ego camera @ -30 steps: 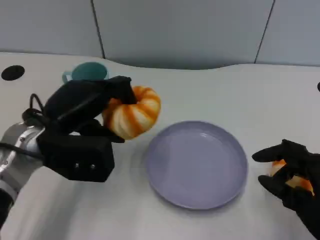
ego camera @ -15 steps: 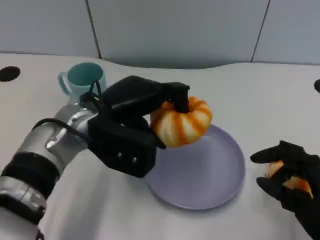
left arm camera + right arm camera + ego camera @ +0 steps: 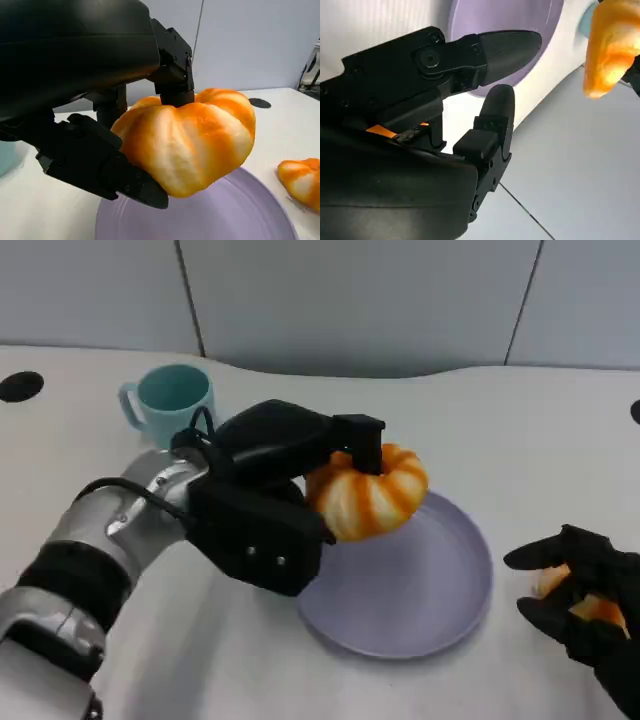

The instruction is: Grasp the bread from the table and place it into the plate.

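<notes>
My left hand (image 3: 265,490) grips the bread (image 3: 375,495), a round orange and white bun shaped like a pumpkin. It holds the bun in the air over the left part of the purple plate (image 3: 420,590). In the left wrist view the fingers (image 3: 100,160) clasp the bread (image 3: 190,140) from above and below, just over the plate (image 3: 225,220). My right hand (image 3: 590,590) hovers above the table to the right of the plate with its fingers spread. In the right wrist view its fingers (image 3: 490,130) are apart, with the plate (image 3: 520,15) beyond them.
A teal cup (image 3: 170,400) stands at the back left, behind my left arm. A second small orange bread piece (image 3: 552,578) lies on the table under my right hand, and it also appears in the left wrist view (image 3: 302,180). A black round hole (image 3: 20,387) marks the far left.
My left hand has carried the bread to the right, from beside the cup to above the plate's left part. The right hand has stayed where it was.
</notes>
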`<state>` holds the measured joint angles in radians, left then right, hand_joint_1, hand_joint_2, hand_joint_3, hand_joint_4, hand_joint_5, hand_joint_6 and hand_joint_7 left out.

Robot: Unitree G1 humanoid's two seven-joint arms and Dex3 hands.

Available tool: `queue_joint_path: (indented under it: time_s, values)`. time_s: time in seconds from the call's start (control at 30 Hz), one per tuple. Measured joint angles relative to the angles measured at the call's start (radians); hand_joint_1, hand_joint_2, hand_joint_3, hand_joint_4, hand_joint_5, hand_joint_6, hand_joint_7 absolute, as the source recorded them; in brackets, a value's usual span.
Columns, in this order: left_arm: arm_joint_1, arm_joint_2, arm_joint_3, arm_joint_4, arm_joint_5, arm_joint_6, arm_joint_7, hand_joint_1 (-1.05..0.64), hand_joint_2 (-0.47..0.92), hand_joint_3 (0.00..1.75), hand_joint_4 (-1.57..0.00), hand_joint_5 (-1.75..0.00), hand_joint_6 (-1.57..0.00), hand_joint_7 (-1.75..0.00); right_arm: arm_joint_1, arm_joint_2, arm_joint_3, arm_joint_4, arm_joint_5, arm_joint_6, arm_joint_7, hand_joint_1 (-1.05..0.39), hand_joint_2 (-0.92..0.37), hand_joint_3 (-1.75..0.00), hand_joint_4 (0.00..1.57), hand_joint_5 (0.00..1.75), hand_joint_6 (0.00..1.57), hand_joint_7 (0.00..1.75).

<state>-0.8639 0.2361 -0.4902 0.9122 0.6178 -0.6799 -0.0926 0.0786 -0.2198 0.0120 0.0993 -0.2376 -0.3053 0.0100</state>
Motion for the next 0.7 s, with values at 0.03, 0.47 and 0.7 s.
queue_joint_path:
  time_s: [0.03,0.47,0.7]
  values:
    - [-0.009,-0.011,-0.011,0.023,0.016,0.01,0.012,-0.14,0.89,0.13,-0.86,-1.75,-0.66,-1.75,-0.009,-0.005,-0.002,0.017,0.004,-0.013,0.001,-0.25,-0.92,-0.2,0.73,1.25,0.71,0.8]
    - [-0.053,-0.036,-0.054,0.11,0.057,-0.012,0.039,-0.17,0.86,0.14,-0.83,-1.75,-0.65,-1.75,-0.027,-0.013,-0.01,0.055,0.016,-0.058,0.003,-0.26,-0.92,-0.2,0.74,1.27,0.71,0.81]
    - [-0.071,-0.03,-0.09,0.114,0.081,0.0,-0.016,-0.3,0.87,0.09,-0.52,-1.75,-0.34,-1.75,-0.027,-0.013,-0.01,0.05,0.013,-0.053,0.003,-0.26,-0.92,-0.22,0.73,1.26,0.7,0.8]
